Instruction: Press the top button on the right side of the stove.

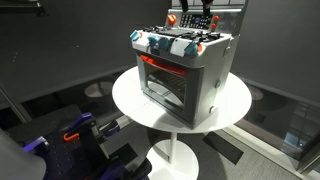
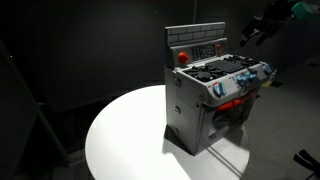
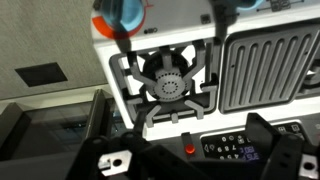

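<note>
Round white bench (image 1: 128,100) carries the stove (image 1: 205,80) approx mid-bench, grey door with orange-red handle toward the near edge; blue-white knobs (image 1: 165,43) above it, burner (image 3: 168,85) behind, then back panel w/ red button (image 3: 190,148). End effector (image 3: 190,157) hangs over that panel, fingers spread wide, gripping nothing
</note>
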`<state>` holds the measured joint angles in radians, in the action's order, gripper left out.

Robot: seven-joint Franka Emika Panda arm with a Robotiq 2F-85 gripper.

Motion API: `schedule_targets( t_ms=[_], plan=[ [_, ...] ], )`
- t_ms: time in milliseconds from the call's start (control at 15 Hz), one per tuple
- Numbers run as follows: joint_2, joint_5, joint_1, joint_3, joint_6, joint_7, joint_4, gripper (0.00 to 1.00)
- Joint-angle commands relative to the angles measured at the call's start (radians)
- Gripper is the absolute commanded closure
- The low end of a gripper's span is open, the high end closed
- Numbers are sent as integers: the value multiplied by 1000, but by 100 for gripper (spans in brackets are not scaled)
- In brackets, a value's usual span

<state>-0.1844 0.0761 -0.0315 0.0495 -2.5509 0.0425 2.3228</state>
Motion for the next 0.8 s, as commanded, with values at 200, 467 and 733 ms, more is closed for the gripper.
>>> schedule_targets(
  t_ms=[200,467,733],
  plan=[
    [153,-147,-38,-9,-70,138,-147,0],
    [225,-251,-33,1,-95,240,-206,0],
    [279,-315,-18,14,-92,313,-263,0]
  ],
)
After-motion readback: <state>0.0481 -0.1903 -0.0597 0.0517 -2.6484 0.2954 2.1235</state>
